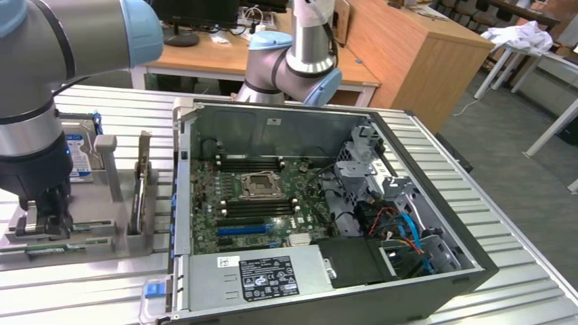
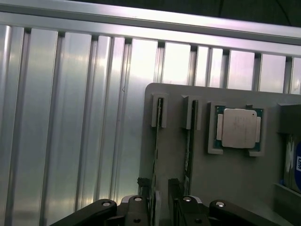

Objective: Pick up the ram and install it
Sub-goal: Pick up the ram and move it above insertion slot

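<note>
Two green ram sticks stand on edge in a grey holder on the ribbed table, beside the open computer case. My gripper is lowered over one ram, open, with a dark fingertip on either side of the stick and a gap left. The second ram runs parallel just outside the fingers. At the exterior view's left, the gripper sits down on the holder over the ram. The black slots on the motherboard inside the case are empty.
A processor chip lies in its pocket on the holder beside the sticks. A silver hard drive stands upright behind the gripper. The open case with cables fills the table's middle. A second arm's base stands behind the case.
</note>
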